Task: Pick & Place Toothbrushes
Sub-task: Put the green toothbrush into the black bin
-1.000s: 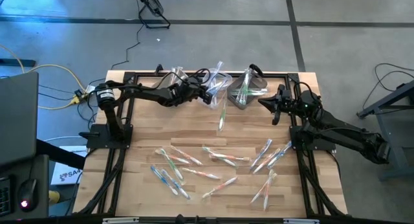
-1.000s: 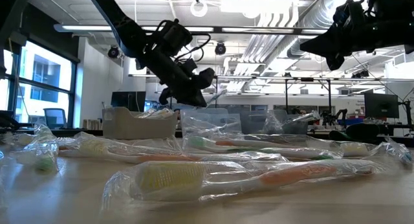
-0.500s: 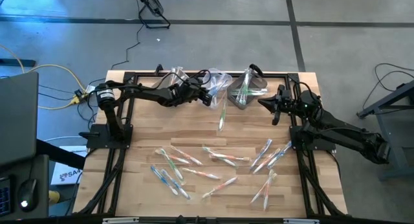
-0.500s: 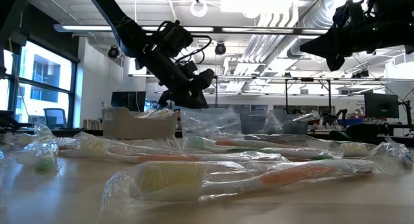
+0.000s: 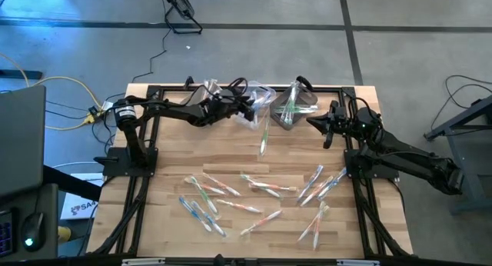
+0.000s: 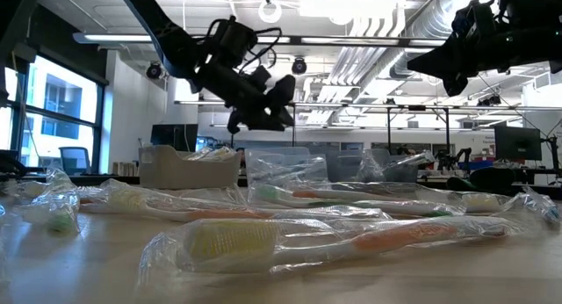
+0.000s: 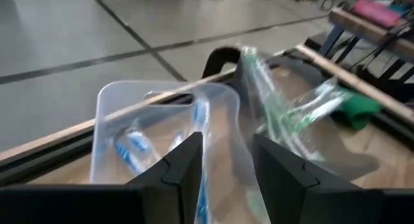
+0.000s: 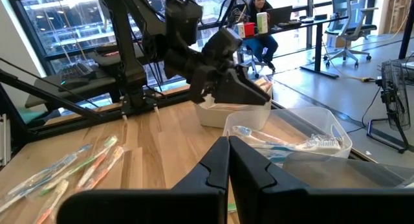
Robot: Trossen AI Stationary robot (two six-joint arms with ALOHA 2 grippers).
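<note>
- The left gripper (image 5: 247, 106) hangs above the far edge of the butcher-block table (image 5: 169, 162), over the clear middle bin (image 7: 155, 130); its fingers (image 7: 184, 166) stand parted with nothing between them; blue-handled toothbrushes (image 7: 132, 149) lie inside that bin
- Left of it along the far edge stands an opaque white bin (image 6: 189, 168)
- One wrapped toothbrush (image 5: 263, 139) lies alone on the wood just in front of the middle bin
- The loose toothbrushes (image 5: 254, 197) are scattered over the near half of the table, in clear wrappers, with orange, blue and green handles; one orange-handled toothbrush (image 6: 351, 238) lies nearest the low camera
- A third bin (image 5: 296, 104), right of the middle one, holds green-handled brushes (image 7: 284, 114); a small green object (image 7: 359, 107) lies beside it
- The right gripper (image 5: 317, 124) waits in the air right of the bins, its fingers (image 8: 249, 166) pressed together and empty
- A seated person (image 8: 259, 20) shows in the room beyond the table
</note>
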